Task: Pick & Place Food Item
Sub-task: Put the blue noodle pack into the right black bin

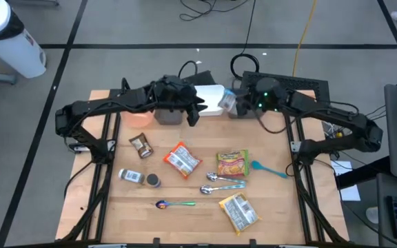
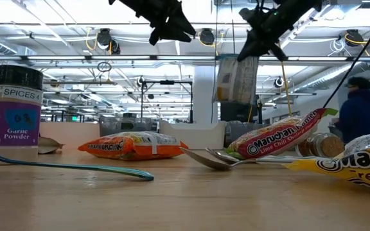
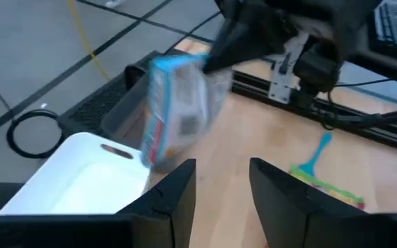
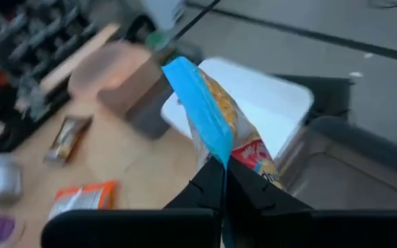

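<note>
The right pincer (image 4: 222, 180) is clenched on the blue top edge of a crinkly food packet with blue trim (image 4: 216, 131), holding it in the air at the table's far edge, above the white rectangular plastic bin (image 1: 211, 100) and the grey bin beside it. The left pincer (image 3: 220, 189) hovers close by with its fingers parted and nothing between them. Judging by this, the pick is done and the placing remains; which bin is meant I cannot tell. Other packets, such as the orange noodle packet (image 1: 182, 160), spice jars and spoons wait on the wooden table (image 1: 274, 207).
</note>
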Available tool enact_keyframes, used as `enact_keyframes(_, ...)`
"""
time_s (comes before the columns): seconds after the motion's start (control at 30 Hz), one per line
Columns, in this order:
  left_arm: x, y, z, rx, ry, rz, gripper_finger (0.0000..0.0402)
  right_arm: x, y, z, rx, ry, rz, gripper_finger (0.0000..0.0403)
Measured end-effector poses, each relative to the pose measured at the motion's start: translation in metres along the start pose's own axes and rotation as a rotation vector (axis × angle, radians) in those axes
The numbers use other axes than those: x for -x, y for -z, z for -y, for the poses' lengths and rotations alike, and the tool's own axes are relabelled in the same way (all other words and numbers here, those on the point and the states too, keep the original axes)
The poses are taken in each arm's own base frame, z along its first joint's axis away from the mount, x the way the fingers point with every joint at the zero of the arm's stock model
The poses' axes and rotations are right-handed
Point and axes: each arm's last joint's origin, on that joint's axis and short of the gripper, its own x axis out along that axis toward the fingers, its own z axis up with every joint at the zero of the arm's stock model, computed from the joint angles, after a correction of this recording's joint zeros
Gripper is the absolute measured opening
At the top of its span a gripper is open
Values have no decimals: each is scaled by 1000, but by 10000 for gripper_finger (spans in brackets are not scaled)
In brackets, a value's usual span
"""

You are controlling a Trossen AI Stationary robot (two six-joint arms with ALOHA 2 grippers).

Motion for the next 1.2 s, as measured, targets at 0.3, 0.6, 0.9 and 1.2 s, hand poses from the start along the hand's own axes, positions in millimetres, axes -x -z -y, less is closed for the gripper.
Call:
enact_keyframes(0.3,0,-8,6,-12,25,89,145,26,-7,17,-222,200,139,0)
enact_keyframes(0.6,1,-12,8,-15,35,131,145,13,3,23,-305,374,106,0)
enact_keyframes(0.9,1,-12,8,-15,35,130,145,12,9,29,-342,502,125,0)
enact_keyframes(1.2,1,-12,9,-15,36,130,145,-7,22,36,-341,573,85,0)
